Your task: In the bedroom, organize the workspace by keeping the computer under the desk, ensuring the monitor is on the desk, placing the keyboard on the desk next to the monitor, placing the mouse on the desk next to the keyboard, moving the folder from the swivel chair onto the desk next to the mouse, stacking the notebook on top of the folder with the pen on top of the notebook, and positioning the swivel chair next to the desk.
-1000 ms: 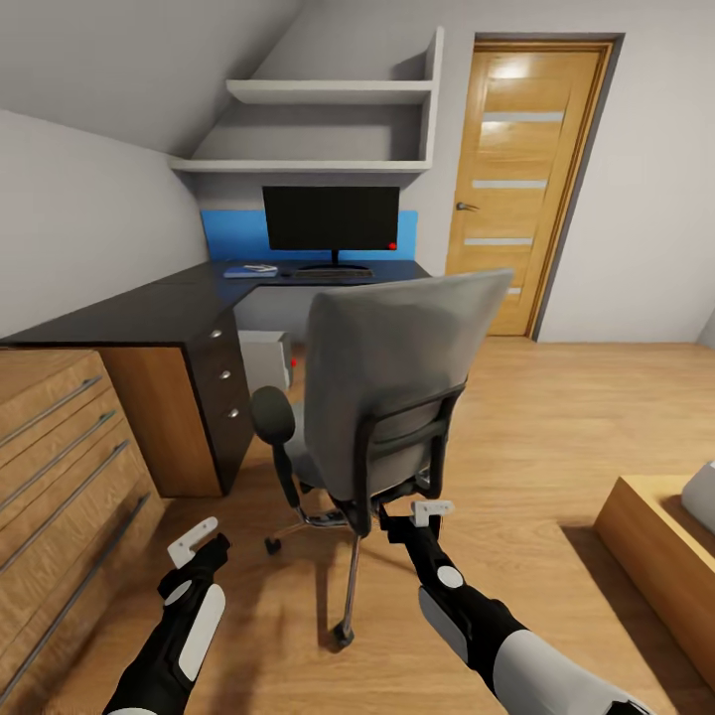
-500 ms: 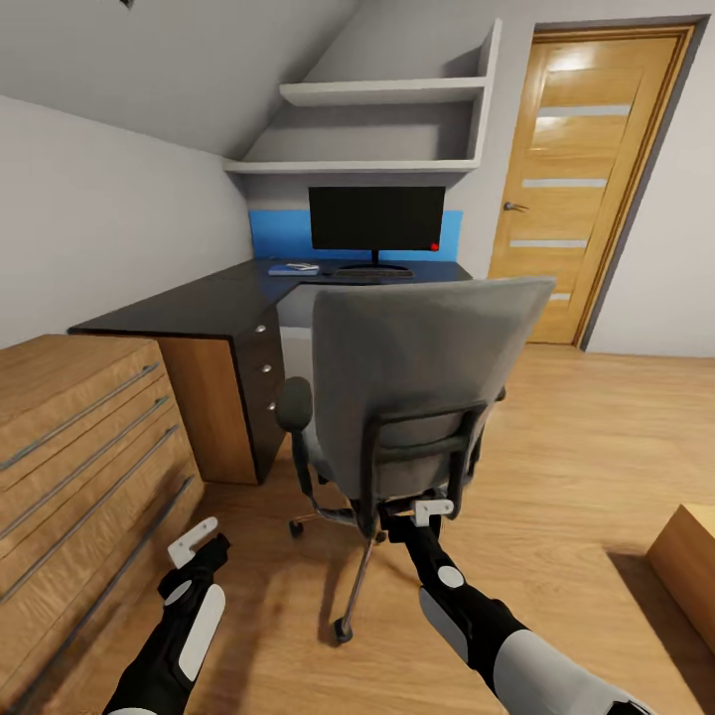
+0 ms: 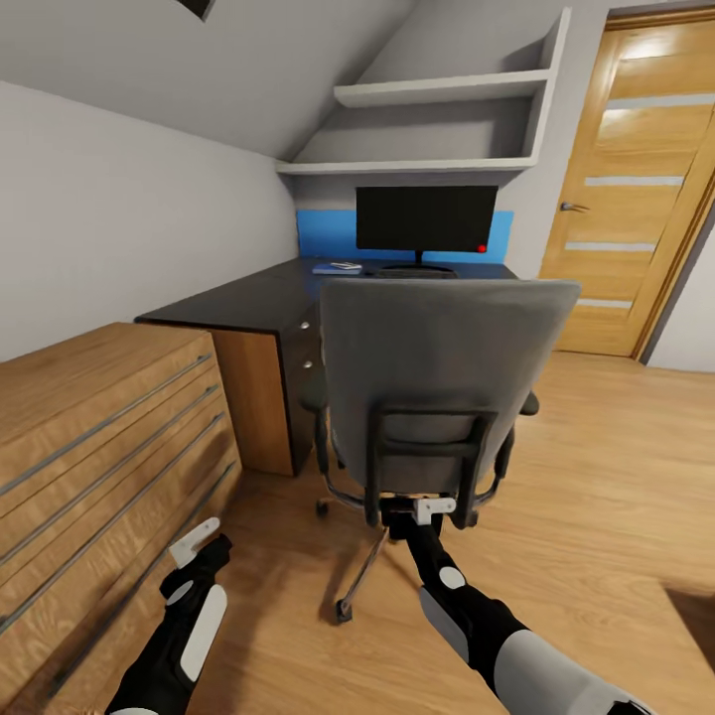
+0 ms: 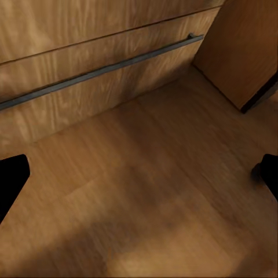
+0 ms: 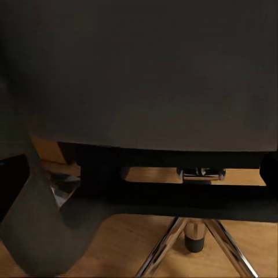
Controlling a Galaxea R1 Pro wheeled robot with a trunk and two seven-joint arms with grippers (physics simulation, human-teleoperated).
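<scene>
Chair (image 3: 437, 367) faces the table (image 3: 248, 298); we press our right claw (image 3: 425, 509), state unclear, against its back, left claw (image 3: 199, 548) spread.

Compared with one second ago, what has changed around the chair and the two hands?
The chair has turned: its back, angled before, now faces the camera squarely, in front of the desk. The camera itself has swung left, so the door sits nearer the right edge. The right hand stays at the chair's lower back frame; the left hand stays open and empty. The monitor remains on the desk.
</scene>
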